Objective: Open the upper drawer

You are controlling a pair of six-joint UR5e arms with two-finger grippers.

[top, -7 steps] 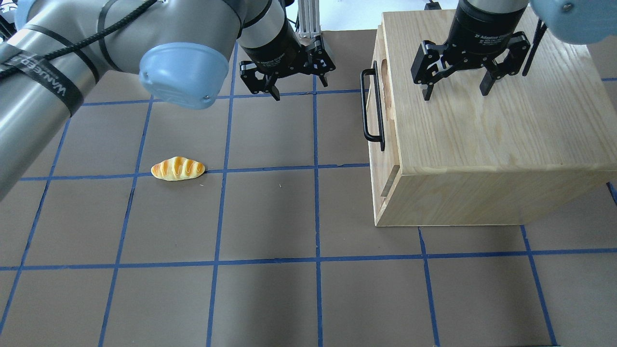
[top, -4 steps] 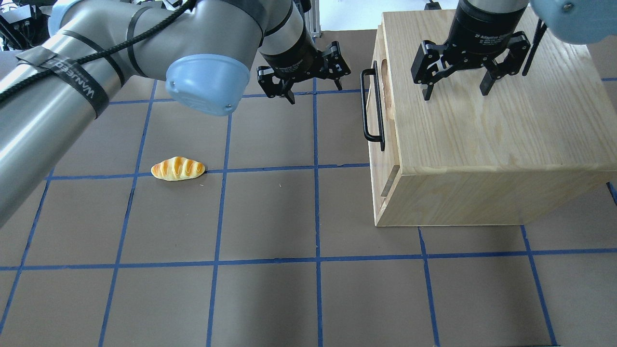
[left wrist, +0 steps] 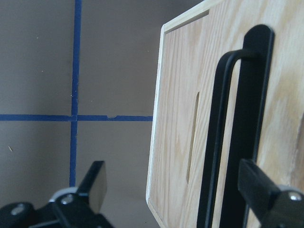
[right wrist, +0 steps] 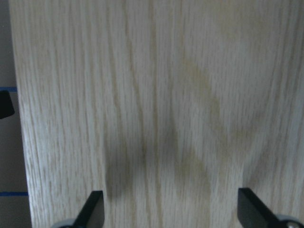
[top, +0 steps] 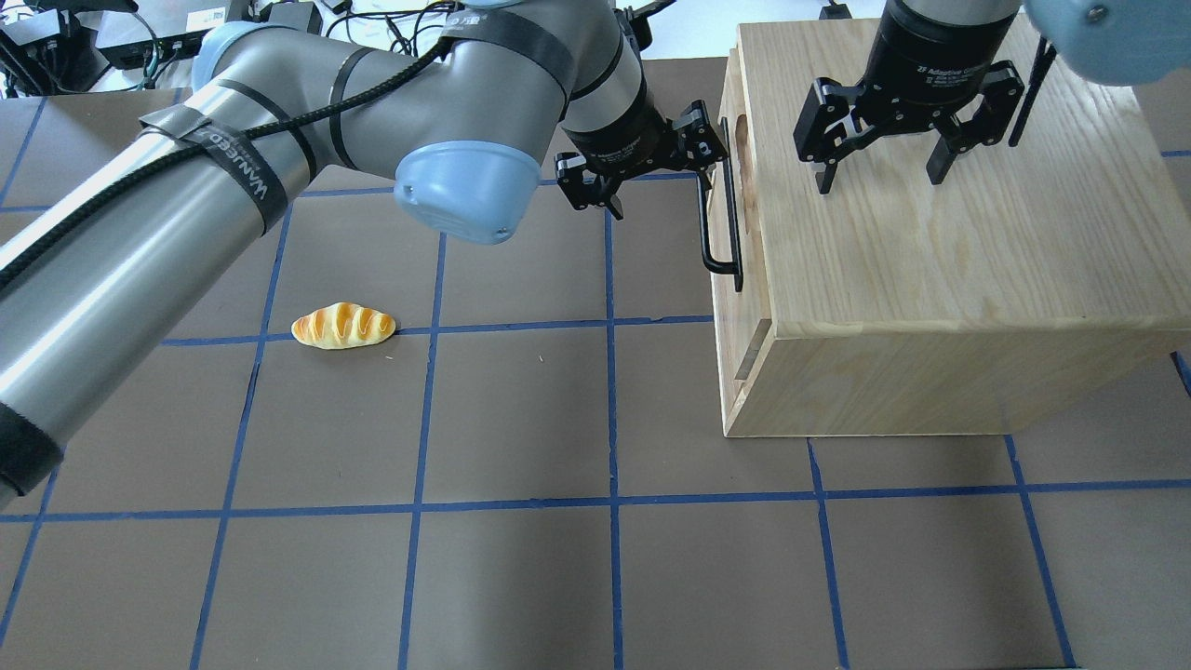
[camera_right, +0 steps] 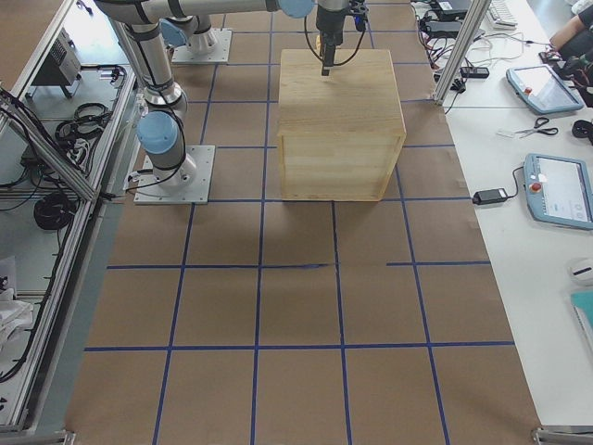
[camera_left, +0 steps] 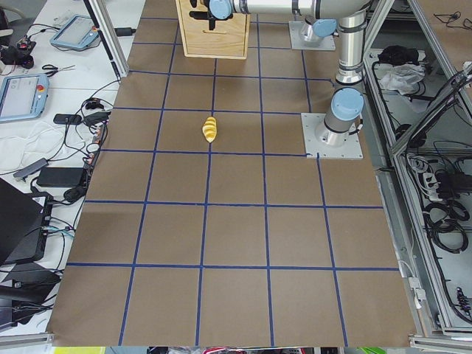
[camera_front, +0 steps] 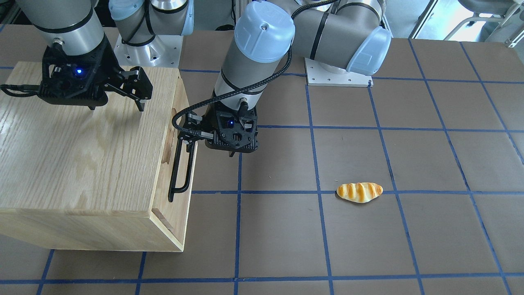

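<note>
The upper drawer [top: 749, 244] is the light wood front on the cabinet's left face, with a long black bar handle [top: 705, 233] and an oblong cutout [top: 744, 149]. Its front sits close against the cabinet. My left gripper [top: 653, 172] is open at the handle's far end, with one finger [top: 709, 149] right beside the bar. In the left wrist view the handle [left wrist: 249, 104] lies between the open fingers, close to the right finger [left wrist: 259, 187]. My right gripper [top: 877, 177] is open and empty just above the cabinet top. It also shows in the right wrist view [right wrist: 173, 213].
The wooden cabinet [top: 930, 279] stands on the table's right side and also shows in the front-facing view [camera_front: 82, 155]. A toy bread roll [top: 343, 326] lies on the brown mat to the left. Blue tape lines grid the mat.
My left arm has swung right, bringing the open gripper from mid-table up to the drawer handle. The right gripper and the drawer have not moved.
</note>
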